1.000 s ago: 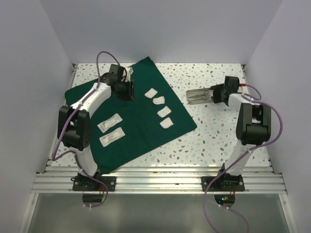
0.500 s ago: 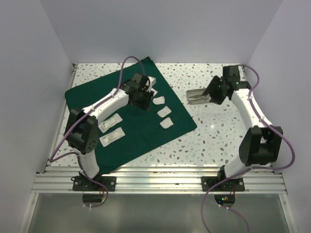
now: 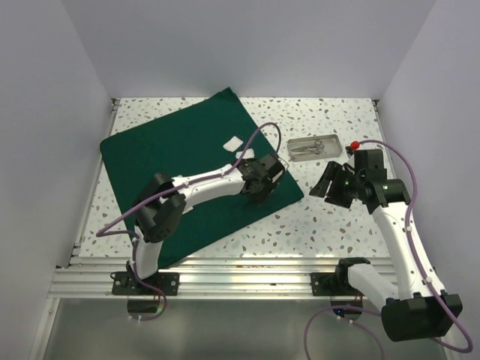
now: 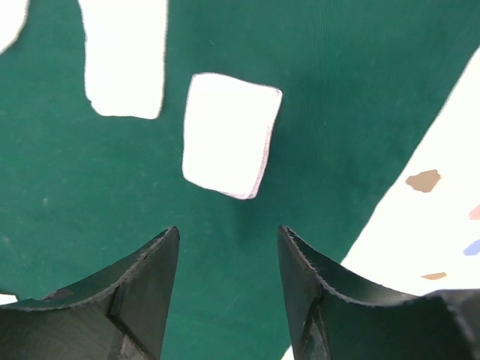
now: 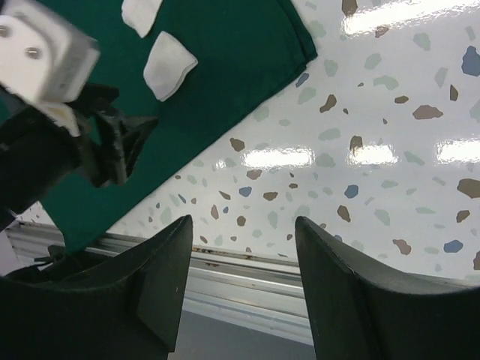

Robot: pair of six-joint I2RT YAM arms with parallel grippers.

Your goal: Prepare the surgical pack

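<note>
The dark green drape [image 3: 180,161] lies flat on the table's left half. My left gripper [image 3: 264,184] is open and empty, low over the drape's right corner. In the left wrist view, a white gauze pad [image 4: 229,146] lies just ahead of my open left gripper [image 4: 229,251], with two more pads [image 4: 124,60] beyond. Two gauze pads [image 3: 234,142] show in the top view. The steel tray [image 3: 315,139] with scissor-like instruments [image 3: 307,148] sits on bare table right of the drape. My right gripper [image 3: 322,186] is open and empty, nearer than the tray. The white packets are mostly hidden.
The right wrist view shows my open right gripper [image 5: 240,225] above speckled table, the drape's corner [image 5: 289,34], two gauze pads [image 5: 169,66], the left arm's gripper [image 5: 75,142] and the aluminium rail [image 5: 247,292] at the near edge. White walls enclose the table.
My left arm has swung from the drape's back to its right corner over the gauze pads. My right arm has drawn back from the tray toward the near edge.
</note>
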